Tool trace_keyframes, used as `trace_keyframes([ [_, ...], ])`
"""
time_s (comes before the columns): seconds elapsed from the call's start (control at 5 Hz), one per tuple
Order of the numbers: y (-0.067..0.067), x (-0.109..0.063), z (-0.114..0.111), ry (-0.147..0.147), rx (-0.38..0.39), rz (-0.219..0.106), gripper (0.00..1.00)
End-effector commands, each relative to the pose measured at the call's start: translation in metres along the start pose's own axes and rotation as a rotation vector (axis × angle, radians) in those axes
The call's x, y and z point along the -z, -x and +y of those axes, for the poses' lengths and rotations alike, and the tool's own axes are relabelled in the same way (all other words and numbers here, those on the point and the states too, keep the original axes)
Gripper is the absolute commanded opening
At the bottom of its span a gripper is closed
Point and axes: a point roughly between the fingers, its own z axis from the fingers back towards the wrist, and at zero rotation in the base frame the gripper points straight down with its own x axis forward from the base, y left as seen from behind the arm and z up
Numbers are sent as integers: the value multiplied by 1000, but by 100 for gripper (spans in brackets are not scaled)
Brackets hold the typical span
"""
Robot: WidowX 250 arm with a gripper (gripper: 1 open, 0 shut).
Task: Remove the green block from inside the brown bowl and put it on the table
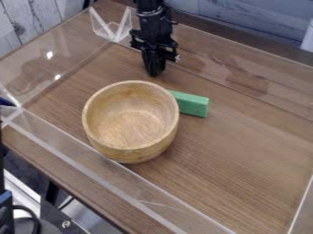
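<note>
The brown bowl (131,120) stands upright near the middle of the table (244,155), and its inside shows only bare wood. The green block (189,104) lies flat on the tabletop just right of the bowl's rim, close against its wall. My gripper (154,70) hangs pointing straight down behind the bowl, its black fingers pressed together and shut on nothing, tips close above the table surface. It is a short way behind and left of the block.
Low clear acrylic walls (73,151) run round the table's edges, with a clear bracket (108,27) at the back left corner. Open wood surface lies to the right of and in front of the block.
</note>
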Motion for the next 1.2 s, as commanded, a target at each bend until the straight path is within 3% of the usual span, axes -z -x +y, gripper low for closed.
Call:
trace_keyframes([
  [0.0,-10,-53,-5,-19,26,-113,0],
  [0.2,-5,-85,-17,9,58,-166,0],
  [0.4,9,-115,-41,29,75,-200,0],
  [0.6,31,-108,-79,62,125,-181,0],
  [1.0,74,-97,-134,141,244,-255,0],
])
